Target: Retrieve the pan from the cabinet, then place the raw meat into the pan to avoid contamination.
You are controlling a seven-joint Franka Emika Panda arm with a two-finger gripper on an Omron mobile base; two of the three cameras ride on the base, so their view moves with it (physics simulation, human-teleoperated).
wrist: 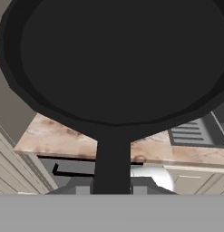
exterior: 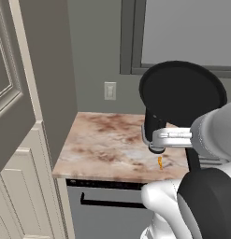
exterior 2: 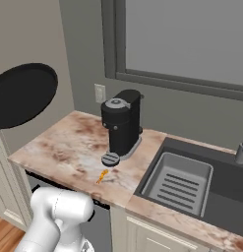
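Note:
My gripper (exterior: 153,134) is shut on the long handle of the black pan (exterior: 182,93), which hangs tilted in the air over the marble counter (exterior: 103,140). In the hand view the pan (wrist: 118,59) looms large, and its handle runs down into the gripper (wrist: 112,183). From the right base view the pan (exterior 2: 22,96) floats at the far left. The raw meat (exterior: 160,162), a tiny orange piece, lies on the counter near its front edge, below the gripper; it is the raw meat (exterior 2: 102,176) beside a small round dish. The cream cabinet (exterior: 23,196) stands at left, its upper door (exterior: 9,93) swung open.
A black coffee machine (exterior 2: 122,123) stands on the counter with a small grey-rimmed dish (exterior 2: 110,159) in front of it. To the right is a sink (exterior 2: 157,162) holding a grey rack. A dark dishwasher front (exterior: 107,210) sits under the counter.

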